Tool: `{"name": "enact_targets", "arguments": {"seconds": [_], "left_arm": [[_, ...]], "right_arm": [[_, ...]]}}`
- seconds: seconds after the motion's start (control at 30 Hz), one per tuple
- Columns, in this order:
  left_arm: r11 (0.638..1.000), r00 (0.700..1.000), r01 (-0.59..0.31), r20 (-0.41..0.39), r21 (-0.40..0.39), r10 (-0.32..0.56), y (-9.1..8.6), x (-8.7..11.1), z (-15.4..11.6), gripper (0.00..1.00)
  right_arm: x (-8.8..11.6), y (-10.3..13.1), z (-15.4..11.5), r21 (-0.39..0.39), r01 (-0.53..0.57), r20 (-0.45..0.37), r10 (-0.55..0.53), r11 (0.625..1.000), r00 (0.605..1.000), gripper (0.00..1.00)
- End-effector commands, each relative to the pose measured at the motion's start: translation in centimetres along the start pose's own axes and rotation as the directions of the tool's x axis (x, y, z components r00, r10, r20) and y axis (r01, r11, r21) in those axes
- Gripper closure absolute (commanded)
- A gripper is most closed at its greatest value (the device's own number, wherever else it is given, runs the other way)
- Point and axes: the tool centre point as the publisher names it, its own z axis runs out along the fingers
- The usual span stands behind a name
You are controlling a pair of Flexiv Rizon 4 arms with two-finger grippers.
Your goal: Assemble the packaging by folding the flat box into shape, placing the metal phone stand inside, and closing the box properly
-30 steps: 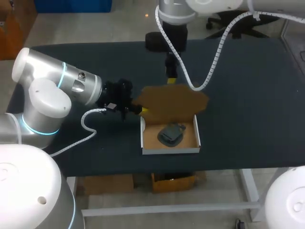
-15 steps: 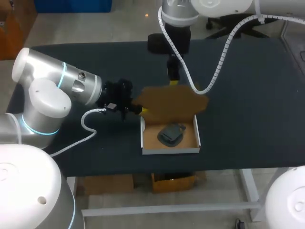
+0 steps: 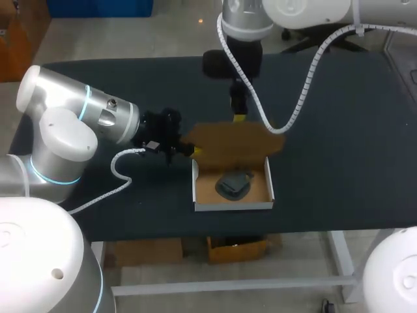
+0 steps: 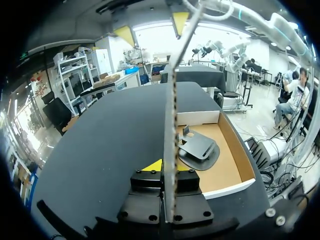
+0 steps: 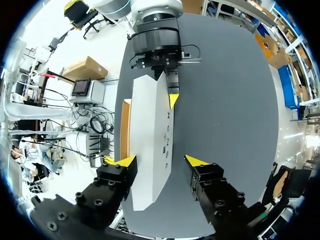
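Head view: our box (image 3: 232, 205) sits open, the stand (image 3: 233, 183) lying inside and the lid (image 3: 234, 140) raised. Our left gripper (image 3: 193, 150) pinches the lid's side edge. Our right gripper (image 3: 239, 117) straddles its far edge, fingers wide. The card looks light and bendy, so we'd push it gently at that far edge.
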Motion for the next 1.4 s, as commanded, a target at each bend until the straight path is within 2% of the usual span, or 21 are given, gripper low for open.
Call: {"name": "enact_targets", "arguments": {"seconds": [0.03,0.6,1.4], "left_arm": [[1.0,1.0,0.0,0.001,0.001,0.0,0.3,0.2,0.3,1.0],[1.0,1.0,0.0,0.001,0.001,0.0,0.3,0.2,0.3,1.0],[1.0,1.0,0.0,0.001,0.001,0.0,0.3,0.2,0.3,1.0]], "right_arm": [[0.4,0.0,0.0,0.0,-0.001,0.006,0.001,1.0,1.0,0.42],[0.4,0.6,1.0,0.025,-0.014,0.002,0.014,1.0,1.0,0.35],[-0.1,0.6,2.5,0.014,-0.018,-0.037,0.019,1.0,0.999,0.33]]}}
